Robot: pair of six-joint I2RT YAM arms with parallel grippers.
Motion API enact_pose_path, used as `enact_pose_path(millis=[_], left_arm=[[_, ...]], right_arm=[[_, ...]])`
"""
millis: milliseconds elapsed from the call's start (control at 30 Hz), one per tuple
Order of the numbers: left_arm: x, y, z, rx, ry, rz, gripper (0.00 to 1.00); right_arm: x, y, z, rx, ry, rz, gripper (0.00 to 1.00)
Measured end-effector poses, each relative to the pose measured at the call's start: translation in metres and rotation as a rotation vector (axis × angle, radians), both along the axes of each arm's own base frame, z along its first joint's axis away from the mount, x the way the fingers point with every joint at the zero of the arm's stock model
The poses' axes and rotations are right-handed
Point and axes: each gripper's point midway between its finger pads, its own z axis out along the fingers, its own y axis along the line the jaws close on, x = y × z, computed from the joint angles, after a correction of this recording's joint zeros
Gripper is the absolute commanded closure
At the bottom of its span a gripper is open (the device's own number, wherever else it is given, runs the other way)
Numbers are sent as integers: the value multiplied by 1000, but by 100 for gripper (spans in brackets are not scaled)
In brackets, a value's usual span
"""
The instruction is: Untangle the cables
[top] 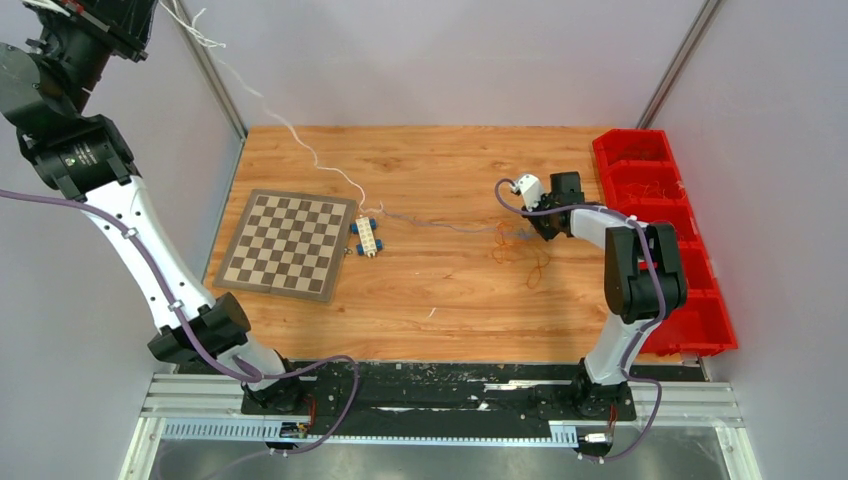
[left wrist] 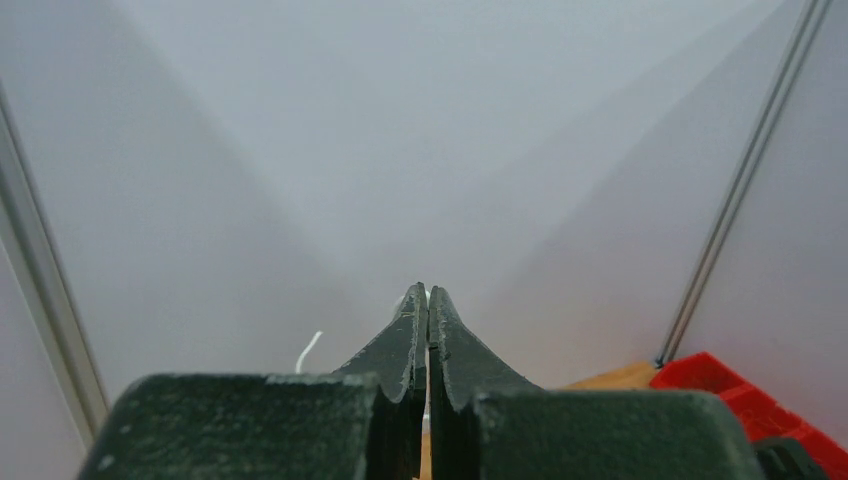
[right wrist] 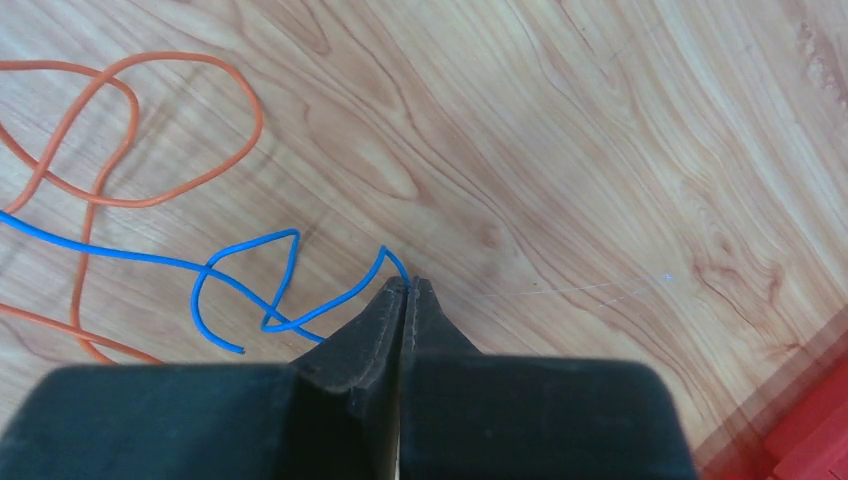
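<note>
My left gripper (left wrist: 428, 292) is raised high at the top left and is shut on a white cable (top: 300, 140). That cable runs down beside a small white and blue toy car (top: 366, 237) on the table. A loose white end (left wrist: 308, 350) shows beside the fingers. My right gripper (right wrist: 408, 286) is low over the table (top: 525, 230) and is shut on the end of a blue cable (right wrist: 150, 260). The blue cable loops to the left of the gripper. An orange cable (right wrist: 150, 200) lies in loose loops beside it and also shows in the top view (top: 538, 270).
A chessboard mat (top: 288, 243) lies at the left of the wooden table, next to the toy car. A row of red bins (top: 660, 200) stands along the right edge and shows in the right wrist view (right wrist: 810, 420). Grey walls enclose the table.
</note>
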Motion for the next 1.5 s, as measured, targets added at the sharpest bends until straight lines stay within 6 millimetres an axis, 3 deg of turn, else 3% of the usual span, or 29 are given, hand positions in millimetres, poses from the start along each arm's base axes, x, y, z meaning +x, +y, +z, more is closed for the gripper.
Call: enact_pose_path(millis=[200, 300, 367, 467, 533, 600, 667, 767, 900, 1000, 1067, 1167, 1267, 1400, 1467, 1500], left_arm=[[-4, -2, 7, -32, -23, -25, 100], [-5, -8, 1, -39, -13, -73, 100], [-4, -16, -3, -38, 1, -118, 100], [-4, -35, -12, -34, 25, -206, 100], [-6, -57, -22, -31, 50, -288, 100], [-10, -83, -35, -22, 80, -375, 100], [-16, -114, -51, -15, 118, -471, 100], [-30, -152, -73, 14, 159, -591, 100], [-45, -197, -110, 80, 213, -715, 100], [-55, -228, -145, 110, 271, -802, 100], [-60, -248, -176, 111, 337, -864, 100], [-64, -272, -210, 106, 430, -939, 100], [-68, -287, -227, 111, 469, -981, 100], [-76, -303, -257, 133, 507, -1030, 100], [-79, -310, -285, 148, 559, -1044, 100], [-81, -315, -309, 160, 604, -1045, 100]], right_arm=[[1, -5, 1, -11, -7, -3, 100], [-2, -3, 1, -8, 2, 3, 99], [-7, 0, 1, -5, 22, 11, 88], [-16, 5, 3, 19, 72, 27, 59], [-24, 12, 6, 52, 123, 42, 35], [-28, 20, 14, 94, 157, 53, 23], [-27, 31, 36, 149, 161, 81, 15], [-17, 48, 88, 235, 93, 126, 6], [-16, 64, 158, 315, -31, 192, 3], [-28, 68, 179, 338, -58, 211, 3], [-35, 69, 180, 344, -49, 212, 2], [-47, 68, 167, 348, 2, 201, 3], [-57, 67, 154, 352, 55, 186, 2], [-61, 70, 153, 375, 80, 173, 2], [-63, 73, 153, 396, 90, 172, 3], [-64, 74, 154, 406, 95, 173, 3]])
